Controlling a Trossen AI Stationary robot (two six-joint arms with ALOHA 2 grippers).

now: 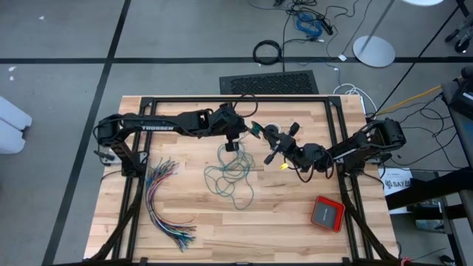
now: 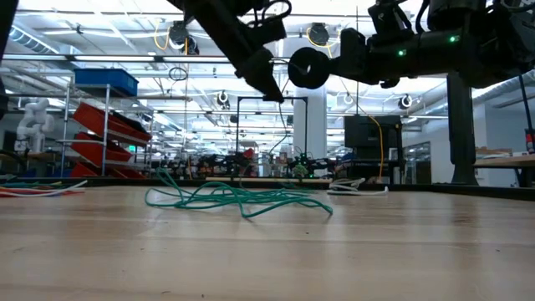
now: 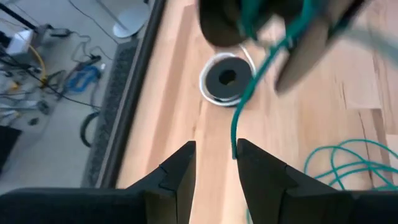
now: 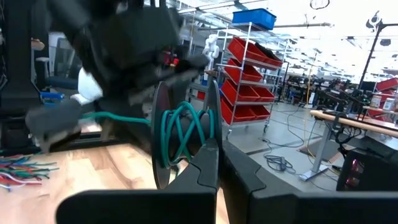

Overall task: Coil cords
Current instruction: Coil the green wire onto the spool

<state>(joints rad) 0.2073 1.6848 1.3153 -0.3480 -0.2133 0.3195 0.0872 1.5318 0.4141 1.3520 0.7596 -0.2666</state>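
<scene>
Right wrist view alone shows teal cord [image 4: 183,134] wound on spool [image 4: 163,140] pinched by right fingers [image 4: 208,155], left fingers [image 3: 180,174] parted

Table [image 1: 281,229]: pale wooden planks, smooth, satin sheen, visible grain.
Teal-green cord [image 1: 235,176]: thin, flexible, smooth plastic-looking jacket.
Spool [image 4: 163,134]: dark, matt, plastic-looking disc.
Many-coloured wires [image 1: 166,203], near the table's left edge: glossy insulated strands.
Red box [image 1: 327,213], near the right edge: smooth casing, slight gloss.
</scene>
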